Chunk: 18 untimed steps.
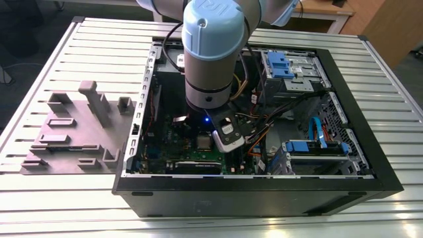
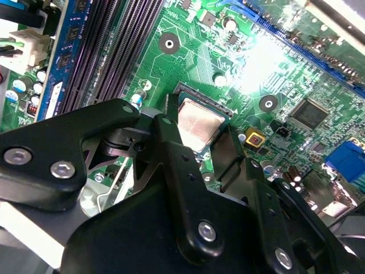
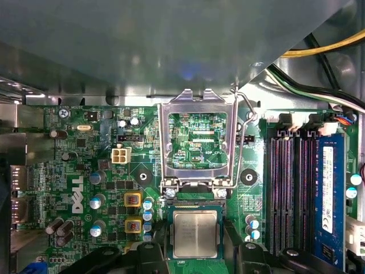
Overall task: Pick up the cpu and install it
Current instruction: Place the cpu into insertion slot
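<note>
The cpu (image 3: 195,233), a small square chip with a pale silver top, lies level in the dark socket of the green motherboard (image 3: 102,171), inside the open computer case (image 1: 343,173). My gripper (image 3: 195,252) reaches down over it, and its black fingers (image 2: 171,142) press against two opposite edges of the cpu (image 2: 199,123). The socket's metal load plate (image 3: 197,140) stands flipped open beside the chip, its wire lever (image 3: 246,114) raised. In the exterior view the arm's wrist (image 1: 208,74) hangs over the board and hides the fingers.
Dark memory slots (image 3: 288,188) run along one side of the socket, and small capacitors (image 3: 97,201) stand on the other. Cable bundles (image 1: 264,129) and blue drive bays (image 1: 284,64) fill the case on the exterior view's right. A grey moulded fixture tray (image 1: 73,129) lies on the slatted table at the left.
</note>
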Motion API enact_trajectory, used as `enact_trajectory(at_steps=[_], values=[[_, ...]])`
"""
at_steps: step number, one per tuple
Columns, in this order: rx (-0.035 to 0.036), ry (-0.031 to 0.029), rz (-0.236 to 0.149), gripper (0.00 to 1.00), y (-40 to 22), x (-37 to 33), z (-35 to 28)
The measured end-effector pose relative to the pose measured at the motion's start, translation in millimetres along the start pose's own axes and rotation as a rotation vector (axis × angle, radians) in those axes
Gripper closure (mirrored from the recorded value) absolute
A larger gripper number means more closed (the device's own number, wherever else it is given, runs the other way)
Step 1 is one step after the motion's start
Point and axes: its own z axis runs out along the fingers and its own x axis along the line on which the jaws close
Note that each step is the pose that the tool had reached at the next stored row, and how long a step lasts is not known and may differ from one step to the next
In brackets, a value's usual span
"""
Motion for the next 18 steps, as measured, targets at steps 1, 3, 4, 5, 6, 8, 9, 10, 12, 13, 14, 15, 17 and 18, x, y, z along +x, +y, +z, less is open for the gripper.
enact_trajectory(at_steps=[1, 3, 4, 5, 6, 8, 9, 10, 12, 13, 14, 15, 17, 18], values=[[0.0, 0.0, 0.0, 0.53, 0.0, 0.0, 0.0], [-0.0001, -0.0001, 0.0, 0.53, 0.1, 0.0, 0.1], [-0.0002, -0.0001, 0.0, 0.53, 0.0, 0.0, 0.2], [-0.0002, -0.0001, 0.002, 0.53, 0.0, -0.1, 0.2], [-0.0002, -0.0002, 0.006, 0.53, 0.0, -0.1, 0.2], [0.0, -0.0003, 0.015, 0.53, 0.0, -0.2, 0.2], [-0.0001, -0.0003, 0.017, 0.53, 0.1, -0.2, 0.2], [-0.0001, -0.0004, 0.017, 0.53, 0.1, -0.2, 0.3], [0.0002, -0.0002, 0.017, 0.53, 0.0, -0.2, 0.4], [0.0003, -0.0002, 0.017, 0.53, 0.0, -0.1, 0.7], [0.0005, 0.0, 0.017, 0.53, 0.0, -0.1, 0.8], [0.0005, -0.0001, 0.017, 0.53, 0.0, -0.1, 0.8], [0.0003, -0.0003, 0.017, 0.53, 0.0, -0.1, 1.0], [0.0003, -0.0003, 0.017, 0.53, 0.0, -0.2, 1.1]])
